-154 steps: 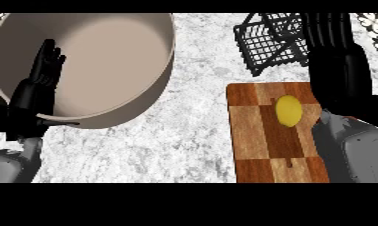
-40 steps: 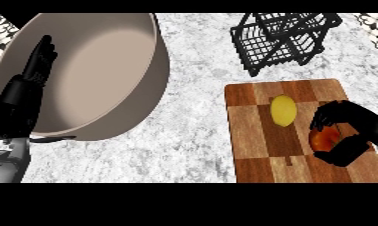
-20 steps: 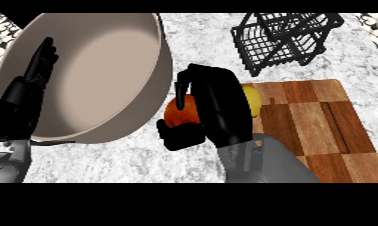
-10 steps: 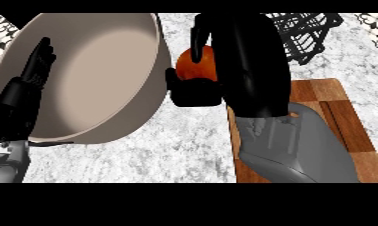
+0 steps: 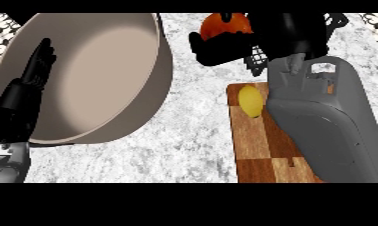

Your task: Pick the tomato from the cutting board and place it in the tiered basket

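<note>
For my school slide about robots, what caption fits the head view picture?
Right robot hand carries the tomato toward the tiered basket, leaving a lemon on the cutting board.

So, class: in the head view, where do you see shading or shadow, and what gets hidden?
Head view: soft, even light; the bowl shades darker down its inner left side; the right hand and grey forearm cover most of the basket and the cutting board's right side.

Orange-red tomato held in curled fingers of right hand, black wire tiered basket just behind, wooden cutting board below wrist.
</note>
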